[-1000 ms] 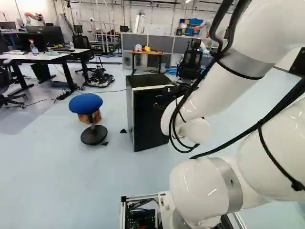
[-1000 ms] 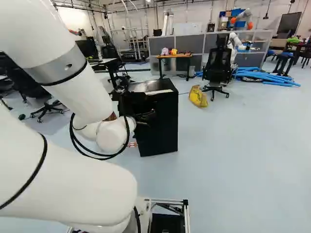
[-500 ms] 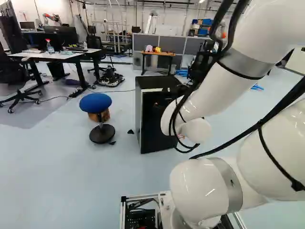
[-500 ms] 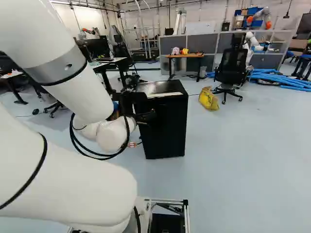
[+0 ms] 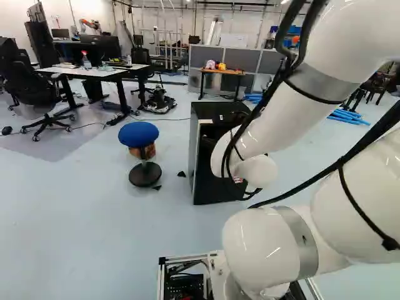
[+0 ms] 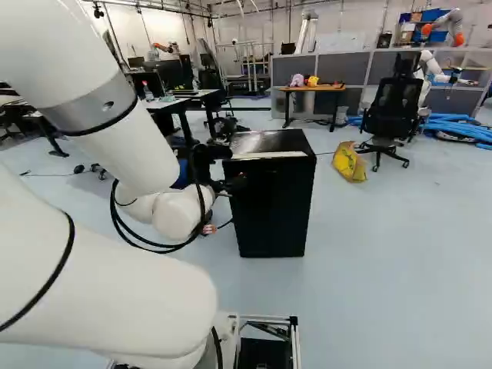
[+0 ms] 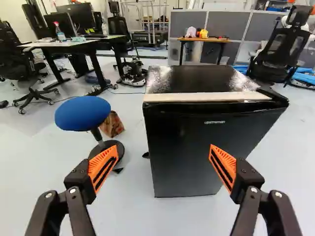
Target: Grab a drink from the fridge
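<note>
The gripper (image 6: 227, 185) shows dark beside the arm's wrist in the right base view, against the left part of the black fridge (image 6: 275, 204). In the wrist view the small fridge (image 7: 206, 147) stands ahead, its door shut and a pale strip running along the top front edge. My gripper (image 7: 164, 160) has its two orange-padded fingers wide apart, with nothing gripped. The fridge lies beyond them, more to the side of one finger. Any drink inside is hidden by the closed door.
A blue stool (image 5: 139, 132) stands beside the fridge, with a brown box (image 7: 112, 124) behind it. Desks (image 5: 94, 72) and office chairs are farther back. Past the fridge are a yellow bag (image 6: 350, 162), a chair (image 6: 392, 115), blue tubes (image 6: 457, 127) and another robot (image 6: 432, 65).
The base has moved: the whole scene has shifted rightward in both base views, and the fridge looks slightly nearer. The arm keeps its pose against its lowest joint.
</note>
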You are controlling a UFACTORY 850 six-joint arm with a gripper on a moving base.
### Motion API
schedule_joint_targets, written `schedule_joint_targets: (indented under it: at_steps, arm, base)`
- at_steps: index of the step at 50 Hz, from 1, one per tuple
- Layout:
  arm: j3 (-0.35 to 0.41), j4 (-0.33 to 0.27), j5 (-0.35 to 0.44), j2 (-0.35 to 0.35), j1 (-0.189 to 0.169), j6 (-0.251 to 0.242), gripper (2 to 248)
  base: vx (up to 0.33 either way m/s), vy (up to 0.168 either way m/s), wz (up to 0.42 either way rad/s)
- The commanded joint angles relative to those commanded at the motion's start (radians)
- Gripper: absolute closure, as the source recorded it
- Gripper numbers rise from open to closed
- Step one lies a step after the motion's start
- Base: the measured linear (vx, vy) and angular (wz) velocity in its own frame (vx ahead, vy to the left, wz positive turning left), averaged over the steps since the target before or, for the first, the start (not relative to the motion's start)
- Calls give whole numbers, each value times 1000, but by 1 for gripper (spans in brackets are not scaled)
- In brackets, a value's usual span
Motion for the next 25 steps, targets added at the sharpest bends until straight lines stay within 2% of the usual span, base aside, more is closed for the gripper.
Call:
schedule_joint_targets:
  at_steps: [8,25]
  arm:
    - [0,0,0,0,0,0,3]
    - [0,0,0,0,0,0,3]
  base:
    - [113,31,131]
    - [79,0,-1]
